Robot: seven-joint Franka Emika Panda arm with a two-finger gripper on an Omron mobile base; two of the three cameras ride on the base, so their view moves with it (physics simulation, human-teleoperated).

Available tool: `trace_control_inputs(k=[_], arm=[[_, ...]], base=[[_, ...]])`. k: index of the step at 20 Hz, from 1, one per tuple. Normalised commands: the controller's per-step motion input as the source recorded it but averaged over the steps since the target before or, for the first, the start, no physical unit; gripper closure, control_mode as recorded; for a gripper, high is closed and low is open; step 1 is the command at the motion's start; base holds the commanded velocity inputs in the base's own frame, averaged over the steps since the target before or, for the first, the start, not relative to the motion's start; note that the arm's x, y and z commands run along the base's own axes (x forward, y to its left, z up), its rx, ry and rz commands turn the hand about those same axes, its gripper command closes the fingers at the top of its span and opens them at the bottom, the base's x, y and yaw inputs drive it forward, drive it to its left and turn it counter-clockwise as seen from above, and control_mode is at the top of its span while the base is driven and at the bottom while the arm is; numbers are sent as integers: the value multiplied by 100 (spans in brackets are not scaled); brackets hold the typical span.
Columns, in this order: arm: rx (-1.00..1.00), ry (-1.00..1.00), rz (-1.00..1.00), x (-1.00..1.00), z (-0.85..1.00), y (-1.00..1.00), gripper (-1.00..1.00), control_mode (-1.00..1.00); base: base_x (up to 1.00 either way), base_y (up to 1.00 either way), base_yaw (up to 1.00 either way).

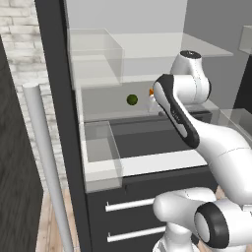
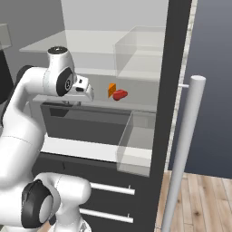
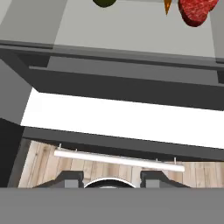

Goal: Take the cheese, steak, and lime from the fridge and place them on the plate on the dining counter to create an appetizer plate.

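The fridge (image 1: 55,74) stands open, showing its pale interior. On its middle shelf lie the dark-green lime (image 1: 132,100), the orange cheese (image 2: 111,90) wedge and the red steak (image 2: 120,94), the steak just to the cheese's right. All three also sit along the top edge of the hand view: lime (image 3: 104,2), cheese (image 3: 167,5), steak (image 3: 195,9). My gripper (image 2: 77,101) hangs in front of the shelf, left of the cheese and short of the food. Its fingertips (image 3: 70,177) stand apart with nothing between them. The plate and dining counter are out of view.
The long grey fridge handle (image 1: 44,162) rises close on the left. Clear bins (image 1: 101,152) flank the shelves. Below the food shelf are a dark recess, a white ledge (image 3: 122,118) and drawers with silver bar handles (image 1: 130,204). Wooden floor lies below.
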Motion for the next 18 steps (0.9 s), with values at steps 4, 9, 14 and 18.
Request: trace_control_inputs(k=[4, 9, 14, 18], arm=[[0, -7, 0, 2, 0, -2, -100, -100], [0, -9, -3, 26, 1, -14, -100, -100], [0, -10, -9, 43, 5, -14, -100, -100], [0, -12, -11, 48, 15, -1, -100, -100]], base=[[0, 0, 0], [0, 0, 0], [0, 0, 0], [0, 0, 0]])
